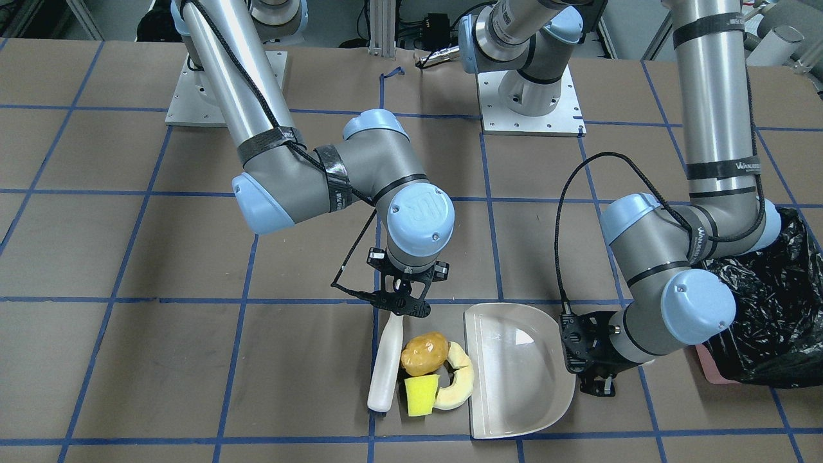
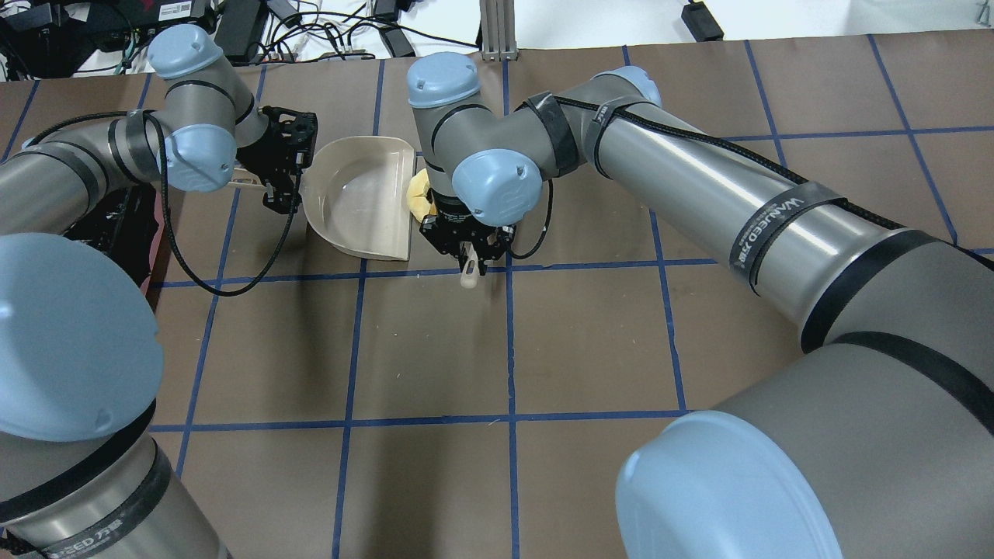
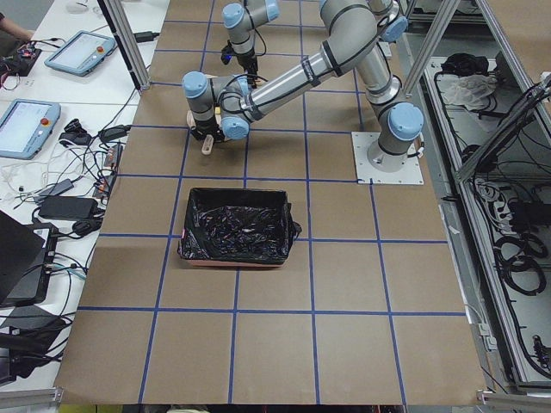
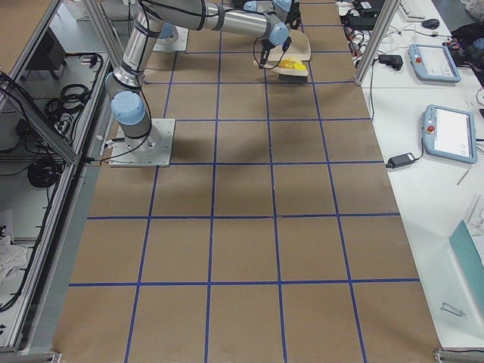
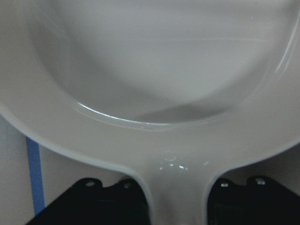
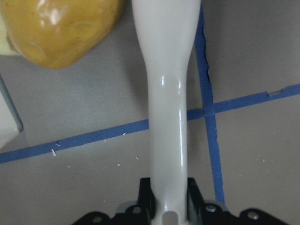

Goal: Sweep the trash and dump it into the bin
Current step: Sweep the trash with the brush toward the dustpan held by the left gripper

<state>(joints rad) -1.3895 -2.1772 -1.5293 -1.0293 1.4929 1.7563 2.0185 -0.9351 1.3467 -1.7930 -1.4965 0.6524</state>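
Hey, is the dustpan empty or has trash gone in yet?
Empty: the dustpan is bare inside; potato, ring slice and yellow wedge lie outside its edge.

Front and overhead cameras face each other across the bench [image 1: 128, 257], sharing the dustpan [image 1: 514, 379]; end cameras far, wrist cameras close.

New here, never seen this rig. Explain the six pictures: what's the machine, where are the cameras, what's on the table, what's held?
Two robot arms work at a taped brown table. Four cameras are fixed: one faces the robot, one looks over its shoulders, and one sits at each table end. Two more ride on the wrists. The left end effector grips the handle of a cream dustpan, which has nothing in it. The right end effector grips a white sweeping tool. Between tool and pan lie a brown potato-like lump, a pale ring slice and a yellow wedge. The black-bagged bin stands on the left arm's side.
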